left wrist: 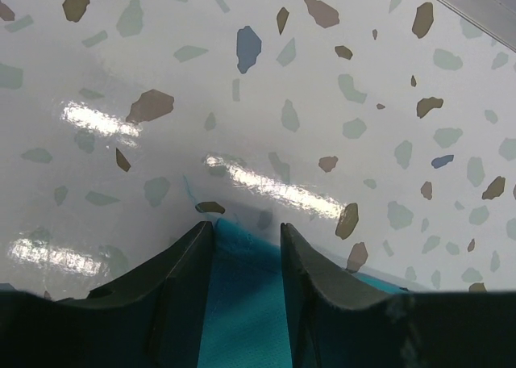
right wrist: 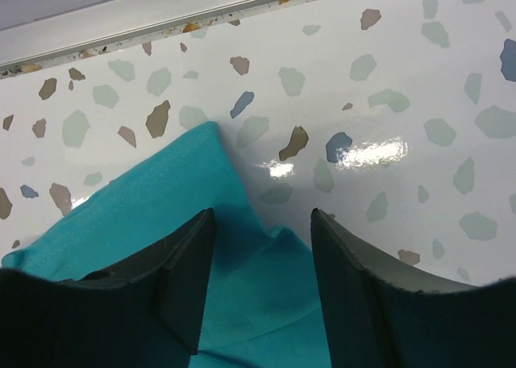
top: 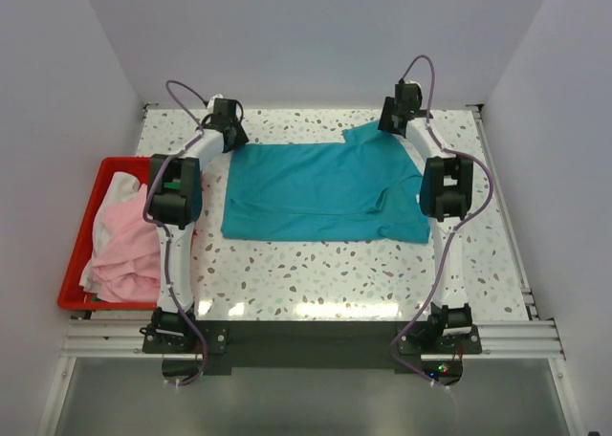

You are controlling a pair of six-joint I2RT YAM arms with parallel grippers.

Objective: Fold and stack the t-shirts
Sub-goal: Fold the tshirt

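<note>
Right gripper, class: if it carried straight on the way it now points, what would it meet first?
Most likely the teal t-shirt: cloth lies between the open fingers of the right gripper. Just past it is bare table; depth is unclear, so it might touch that instead.

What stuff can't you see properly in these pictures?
1. Top view: the bottom of the red bin, covered by the pink shirt and white cloth.
2. Left wrist view: most of the teal t-shirt, hidden by the left pincer and cut off below.
3. Right wrist view: the same, behind the right pincer.
</note>
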